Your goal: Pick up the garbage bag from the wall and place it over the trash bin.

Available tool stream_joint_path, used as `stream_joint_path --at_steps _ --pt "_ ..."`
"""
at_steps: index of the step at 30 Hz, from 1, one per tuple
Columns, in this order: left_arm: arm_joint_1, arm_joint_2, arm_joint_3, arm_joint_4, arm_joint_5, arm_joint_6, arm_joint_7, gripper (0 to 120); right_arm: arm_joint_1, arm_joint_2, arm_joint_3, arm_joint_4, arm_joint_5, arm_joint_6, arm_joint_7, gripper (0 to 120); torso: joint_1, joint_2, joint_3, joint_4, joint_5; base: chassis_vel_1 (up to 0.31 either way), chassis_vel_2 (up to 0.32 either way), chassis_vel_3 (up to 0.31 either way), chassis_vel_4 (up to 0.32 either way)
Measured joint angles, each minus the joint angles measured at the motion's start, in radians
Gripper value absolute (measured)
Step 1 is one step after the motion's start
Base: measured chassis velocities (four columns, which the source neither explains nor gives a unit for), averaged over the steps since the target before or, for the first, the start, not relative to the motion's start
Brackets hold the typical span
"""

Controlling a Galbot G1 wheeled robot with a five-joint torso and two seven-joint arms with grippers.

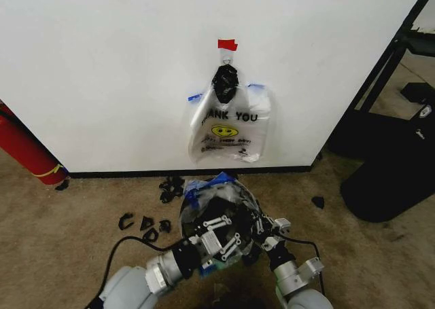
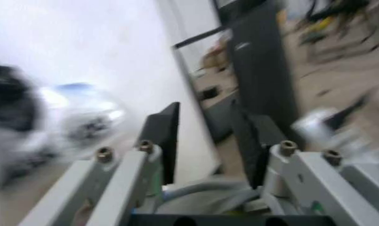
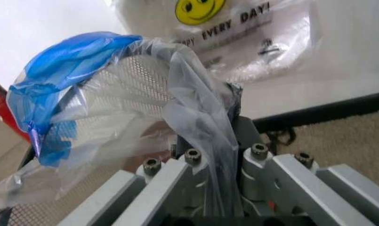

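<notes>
Bag (image 1: 212, 190) is off the wall (image 1: 102, 64) and draped over the bin (image 1: 217, 210), which sits on the carpet (image 1: 61, 221) just in front of the wall's black bottom strip. Blue handle bunched at the bin's far rim, clear film spread across the opening.

Right end effector (image 3: 230, 122): closed on a fold of the bag film, pinched between the fingers at the bin's mesh rim, on the right side. Head view puts it at the bin's right edge (image 1: 265, 229).

Left end effector (image 2: 205, 136): fingers apart, medium gap, nothing between them. Head view has it over the bin's opening. Its wrist view is blurred.

Bunch of bags (image 1: 228, 129) hangs on the wall above the bin, under a black knot (image 1: 225, 81) and red tape (image 1: 228, 45). Small black bits (image 1: 146, 222) lie on the carpet left of the bin. Red cylinder (image 1: 24, 146) leans at the wall's left end.
</notes>
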Motion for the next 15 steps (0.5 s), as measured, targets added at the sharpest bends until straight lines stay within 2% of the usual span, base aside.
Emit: stream_joint_path --at_steps 5,9,12,14,15 --pt "-0.002 0.043 -0.080 0.002 0.057 0.021 -0.026 57 -0.002 -0.036 0.023 0.010 0.007 -0.004 -0.022 1 0.000 0.000 0.000 0.0001 0.0000 0.000 0.000 0.000 0.000" --pt "-0.021 0.071 -0.118 0.059 0.107 0.029 -0.027 74 -0.007 -0.067 0.038 0.020 0.008 0.010 -0.053 1 0.000 0.000 0.000 0.0000 -0.0001 0.000 0.000 0.000 0.000" --pt "-0.025 0.073 -0.118 0.072 0.105 0.029 -0.030 77 -0.009 -0.071 0.040 0.022 0.008 0.014 -0.059 1 0.000 0.000 0.000 0.0000 -0.0002 0.000 0.000 0.000 0.000" --pt "-0.031 0.072 -0.116 0.092 0.097 0.036 -0.041 88 -0.015 -0.076 0.043 0.027 0.002 0.023 -0.070 1 0.000 0.000 0.000 0.0000 -0.0001 0.000 0.000 0.000 0.000" --pt "-0.033 0.069 -0.115 0.099 0.096 0.039 -0.046 84 -0.018 -0.076 0.044 0.028 -0.003 0.030 -0.074 1 0.000 0.000 0.000 0.0000 -0.0001 0.000 0.000 0.000 0.000"
